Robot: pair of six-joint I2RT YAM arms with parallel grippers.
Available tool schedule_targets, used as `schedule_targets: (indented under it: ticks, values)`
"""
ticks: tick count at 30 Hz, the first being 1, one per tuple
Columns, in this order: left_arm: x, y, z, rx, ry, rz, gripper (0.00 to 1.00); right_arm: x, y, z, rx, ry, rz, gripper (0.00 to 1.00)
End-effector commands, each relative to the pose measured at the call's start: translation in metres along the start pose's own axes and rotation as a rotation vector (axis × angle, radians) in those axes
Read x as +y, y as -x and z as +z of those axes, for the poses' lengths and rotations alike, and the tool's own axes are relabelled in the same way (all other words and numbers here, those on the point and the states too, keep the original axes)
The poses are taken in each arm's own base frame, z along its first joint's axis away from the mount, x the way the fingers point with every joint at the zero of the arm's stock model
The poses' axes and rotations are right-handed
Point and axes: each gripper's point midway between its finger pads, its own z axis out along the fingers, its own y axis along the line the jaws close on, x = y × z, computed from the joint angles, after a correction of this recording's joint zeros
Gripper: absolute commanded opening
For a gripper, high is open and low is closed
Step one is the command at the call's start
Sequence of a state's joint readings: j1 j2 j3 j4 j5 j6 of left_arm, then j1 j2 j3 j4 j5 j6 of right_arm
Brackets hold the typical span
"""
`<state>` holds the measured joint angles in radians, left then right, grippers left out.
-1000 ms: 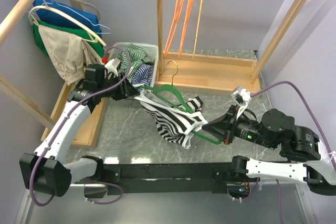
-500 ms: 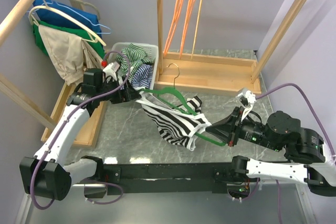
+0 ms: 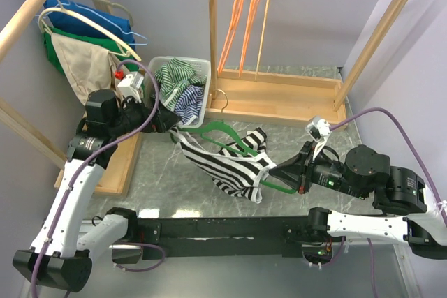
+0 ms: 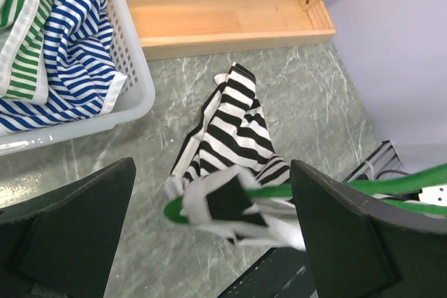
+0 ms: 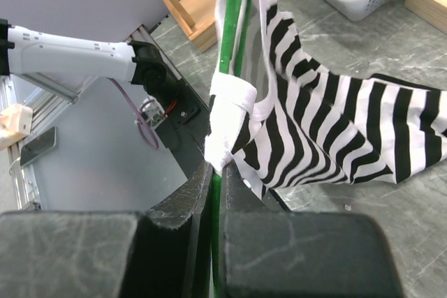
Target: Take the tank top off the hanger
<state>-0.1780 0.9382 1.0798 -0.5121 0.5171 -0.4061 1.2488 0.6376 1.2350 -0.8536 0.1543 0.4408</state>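
The black-and-white striped tank top [image 3: 225, 165] hangs from the green hanger [image 3: 222, 129] above the marble table. One white strap loops round the hanger's left end [image 4: 174, 209], the other round its right arm [image 5: 227, 113]. My left gripper [image 3: 167, 122] is open just left of the garment and holds nothing; in the left wrist view its fingers [image 4: 335, 235] stand wide either side of the tank top [image 4: 234, 127]. My right gripper [image 3: 276, 171] is shut on the hanger's right arm. In the right wrist view the jaws [image 5: 220, 176] pinch the green bar just below the strap.
A white basket [image 3: 204, 66] of striped clothes stands behind the left gripper. Orange hangers [image 3: 241, 26] hang on the wooden rack at the back, above its wooden base [image 3: 279, 106]. A second rack with clothes [image 3: 84, 57] stands at the left.
My left gripper has opened, let go of the tank top and drawn back to the left. The garment's left side has dropped lower on the hanger. The right gripper keeps its hold.
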Motion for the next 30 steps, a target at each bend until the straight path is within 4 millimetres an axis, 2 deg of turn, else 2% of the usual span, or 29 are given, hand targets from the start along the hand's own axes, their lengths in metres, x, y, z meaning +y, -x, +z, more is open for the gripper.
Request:
schedule_targets:
  ticks: [1, 3, 4, 5, 9, 10, 12, 13, 17, 21, 24, 28, 30]
  values:
    - [0.003, 0.012, -0.003, -0.036, 0.03, 0.038, 0.95, 0.013, 0.031, -0.008, -0.118, 0.052, 0.03, 0.0]
    - [0.007, 0.007, -0.001, -0.022, 0.041, 0.031, 0.91, 0.014, 0.031, -0.008, -0.12, 0.058, 0.032, 0.0]
    - [0.01, 0.005, 0.0, -0.012, 0.053, 0.026, 0.81, 0.014, 0.031, -0.008, -0.122, 0.059, 0.033, 0.0]
    - [0.012, 0.004, 0.0, -0.007, 0.059, 0.025, 0.77, 0.014, 0.031, -0.008, -0.123, 0.058, 0.034, 0.0]
    - [0.013, 0.0, 0.001, -0.002, 0.057, 0.027, 0.67, 0.015, 0.033, -0.01, -0.128, 0.062, 0.029, 0.0]
    - [0.013, -0.001, 0.002, 0.0, 0.052, 0.029, 0.61, 0.015, 0.034, -0.011, -0.128, 0.064, 0.029, 0.0]
    - [0.01, -0.002, 0.002, 0.011, 0.035, 0.032, 0.54, 0.015, 0.034, -0.012, -0.131, 0.065, 0.028, 0.0]
    - [0.009, -0.001, 0.002, 0.012, 0.027, 0.03, 0.53, 0.015, 0.034, -0.012, -0.131, 0.063, 0.028, 0.0]
    - [0.0, -0.002, 0.001, 0.024, -0.021, 0.037, 0.66, 0.013, 0.033, -0.012, -0.129, 0.056, 0.031, 0.0]
    - [-0.006, -0.009, 0.0, 0.055, -0.058, 0.039, 0.72, 0.011, 0.032, -0.013, -0.136, 0.053, 0.035, 0.0]
    - [-0.006, -0.017, 0.0, 0.079, -0.071, 0.033, 0.65, 0.012, 0.033, -0.013, -0.136, 0.052, 0.032, 0.0]
    - [-0.009, -0.024, 0.002, 0.103, -0.104, 0.018, 0.49, 0.012, 0.034, -0.013, -0.135, 0.05, 0.027, 0.0]
    - [-0.01, -0.028, 0.003, 0.113, -0.124, 0.014, 0.44, 0.012, 0.035, -0.013, -0.135, 0.05, 0.026, 0.0]
